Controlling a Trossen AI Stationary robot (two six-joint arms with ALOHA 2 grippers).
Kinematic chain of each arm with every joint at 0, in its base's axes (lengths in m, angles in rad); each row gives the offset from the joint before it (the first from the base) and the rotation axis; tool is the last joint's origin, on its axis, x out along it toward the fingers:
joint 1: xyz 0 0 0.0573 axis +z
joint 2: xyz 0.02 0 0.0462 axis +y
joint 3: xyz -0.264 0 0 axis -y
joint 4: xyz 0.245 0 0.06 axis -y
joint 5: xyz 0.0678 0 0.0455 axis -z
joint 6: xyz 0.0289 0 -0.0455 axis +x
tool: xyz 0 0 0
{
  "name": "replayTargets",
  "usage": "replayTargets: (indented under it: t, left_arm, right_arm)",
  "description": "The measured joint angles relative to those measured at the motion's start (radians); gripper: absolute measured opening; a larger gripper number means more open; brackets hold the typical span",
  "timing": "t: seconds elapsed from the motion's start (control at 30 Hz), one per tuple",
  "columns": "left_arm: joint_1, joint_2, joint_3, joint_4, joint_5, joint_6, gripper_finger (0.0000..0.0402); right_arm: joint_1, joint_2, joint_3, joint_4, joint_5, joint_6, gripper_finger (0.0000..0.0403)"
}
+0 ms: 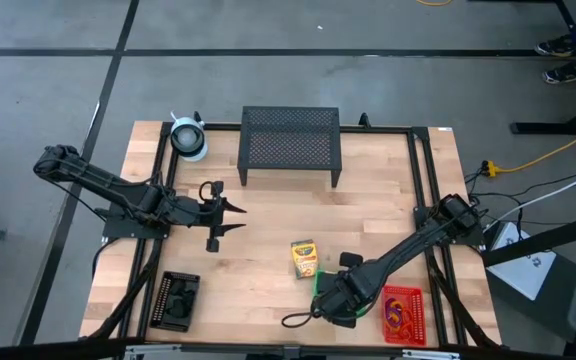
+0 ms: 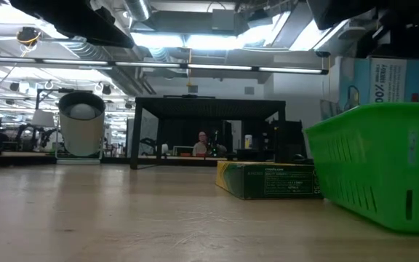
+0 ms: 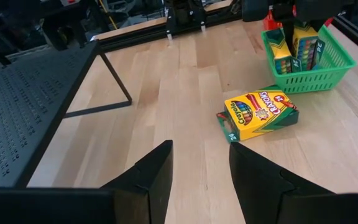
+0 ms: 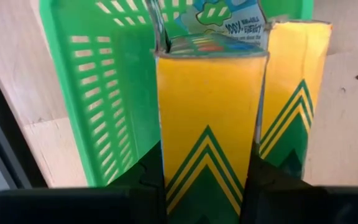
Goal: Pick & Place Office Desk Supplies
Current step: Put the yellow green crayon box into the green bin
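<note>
Right gripper (image 4: 207,186) sits low over the green tray (image 1: 326,290) at lower centre-right of the high view, fingers clamped on an upright yellow crayon box (image 4: 209,118) with green chevrons; this box stands inside the tray, a second like box (image 4: 294,93) just beside it. In the left wrist view the same tray (image 3: 334,62) shows at upper right with the boxes standing in it. Another crayon box (image 1: 304,258) lies flat on the table (image 1: 268,220), just up-left of the tray, apart from it. Left gripper (image 1: 230,220) hovers at centre-left of the high view, fingers apart, nothing between them. Red tray (image 1: 403,313) with coloured loops at lower right; black tray (image 1: 179,301) at lower left. Black mesh stand (image 1: 290,145) at top centre, whitish roll (image 1: 188,137) to its left.
</note>
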State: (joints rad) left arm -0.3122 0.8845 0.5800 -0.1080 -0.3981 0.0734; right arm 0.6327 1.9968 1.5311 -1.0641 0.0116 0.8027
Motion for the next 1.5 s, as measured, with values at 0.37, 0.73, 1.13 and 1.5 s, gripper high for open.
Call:
replayTargets:
  t: [0.37,0.73,1.13,1.5]
  left_arm:
    - [0.000,0.000,0.000,0.000,0.007,0.000,0.0150]
    - [0.000,0.000,0.000,0.000,0.007,0.000,0.0154]
    - [0.000,0.000,0.000,0.000,0.007,0.000,0.0155]
    - [0.000,0.000,0.000,0.000,0.007,0.000,0.0155]
  right_arm:
    - [0.001,0.000,0.000,0.010,0.034,0.079,0.0154]
    - [0.000,0.000,0.000,0.008,0.002,0.100,0.0246]
    - [0.000,-0.016,0.000,-0.006,-0.012,0.108,0.0233]
    - [-0.002,-0.118,0.000,-0.037,0.042,0.186,0.0228]
